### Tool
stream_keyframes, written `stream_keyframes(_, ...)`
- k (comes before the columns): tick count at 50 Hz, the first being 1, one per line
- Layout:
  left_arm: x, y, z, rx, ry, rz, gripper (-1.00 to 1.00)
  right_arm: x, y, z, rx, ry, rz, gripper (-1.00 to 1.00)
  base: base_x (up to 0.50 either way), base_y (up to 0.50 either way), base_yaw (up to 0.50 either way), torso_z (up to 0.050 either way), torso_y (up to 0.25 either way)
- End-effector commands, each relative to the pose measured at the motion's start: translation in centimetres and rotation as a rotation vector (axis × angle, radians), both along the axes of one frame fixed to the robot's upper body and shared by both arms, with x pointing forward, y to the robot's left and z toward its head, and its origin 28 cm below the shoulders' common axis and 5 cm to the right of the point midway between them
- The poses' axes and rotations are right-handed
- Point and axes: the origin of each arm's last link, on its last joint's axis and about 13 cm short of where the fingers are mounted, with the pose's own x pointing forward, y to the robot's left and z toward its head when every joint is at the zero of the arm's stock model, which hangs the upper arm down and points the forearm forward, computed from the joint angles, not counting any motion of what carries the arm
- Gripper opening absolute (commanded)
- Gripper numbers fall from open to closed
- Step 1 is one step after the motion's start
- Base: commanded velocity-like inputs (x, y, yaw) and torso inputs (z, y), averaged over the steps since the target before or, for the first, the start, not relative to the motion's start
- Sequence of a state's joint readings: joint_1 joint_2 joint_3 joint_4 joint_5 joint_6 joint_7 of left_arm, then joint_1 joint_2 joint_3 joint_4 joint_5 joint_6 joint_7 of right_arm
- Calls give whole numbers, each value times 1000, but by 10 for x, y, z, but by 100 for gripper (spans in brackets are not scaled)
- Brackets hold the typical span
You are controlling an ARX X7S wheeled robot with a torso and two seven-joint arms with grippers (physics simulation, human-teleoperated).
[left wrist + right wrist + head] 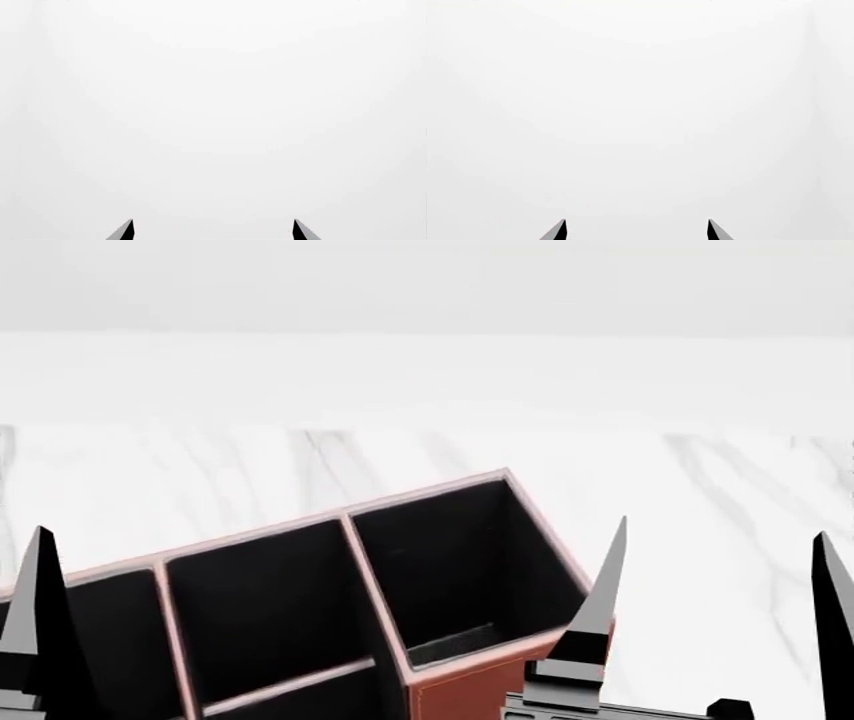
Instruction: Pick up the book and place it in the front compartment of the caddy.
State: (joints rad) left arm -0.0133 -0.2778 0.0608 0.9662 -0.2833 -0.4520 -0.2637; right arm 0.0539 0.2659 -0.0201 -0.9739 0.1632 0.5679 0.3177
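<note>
Beside the caddy (320,610), right hand (721,560) and left hand (213,230) gape wide, empty

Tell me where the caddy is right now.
In the head view the caddy sits low and left of centre on the marble table, angled, its near right corner beside the right gripper.

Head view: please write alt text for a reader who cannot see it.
A reddish-brown caddy with black-lined compartments sits at an angle on a white marble table, cut off by the lower edge. The right gripper stands open before it with nothing between its fingers; only one left fingertip shows. No book is visible.
</note>
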Motion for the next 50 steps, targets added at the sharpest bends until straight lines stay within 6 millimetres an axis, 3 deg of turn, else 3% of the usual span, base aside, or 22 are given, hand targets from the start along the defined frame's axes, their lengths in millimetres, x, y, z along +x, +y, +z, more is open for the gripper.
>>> stream_keyframes(1,-1,0,1,2,-5,-7,100,0,0,1,-6,-6,1,100,0,0,0,50,0)
stream_keyframes(14,-2,0,3,-5,-23,-23,100,-2,0,3,-52,-20,-15,100,0,0,0,50,0)
stream_keyframes(23,-9,-1,10,-68,-32,-85,100,-3,0,5,-57,-26,-13,100,0,0,0,0,0)
stream_keyframes(30,-24,0,10,-105,-48,-303,100,-3,0,5,-62,-29,-8,100,0,0,0,0,0)
stream_keyframes(33,-26,-1,9,-27,-51,-345,100,-3,0,4,-63,-29,-5,100,0,0,0,0,0)
stream_keyframes(35,-25,-1,6,-109,-49,-361,100,-3,0,5,-64,-31,-3,100,0,0,0,0,0)
stream_keyframes(37,-25,0,-2,-42,-48,-362,100,-3,0,6,-63,-32,-3,100,0,0,0,0,0)
stream_keyframes(39,-25,0,4,-111,-10,-417,100,-4,0,6,-61,-33,-1,100,0,0,0,0,0)
stream_keyframes(50,-35,-4,1,-135,1,-634,100,-4,-1,7,-60,-37,-6,100,0,0,0,0,0)
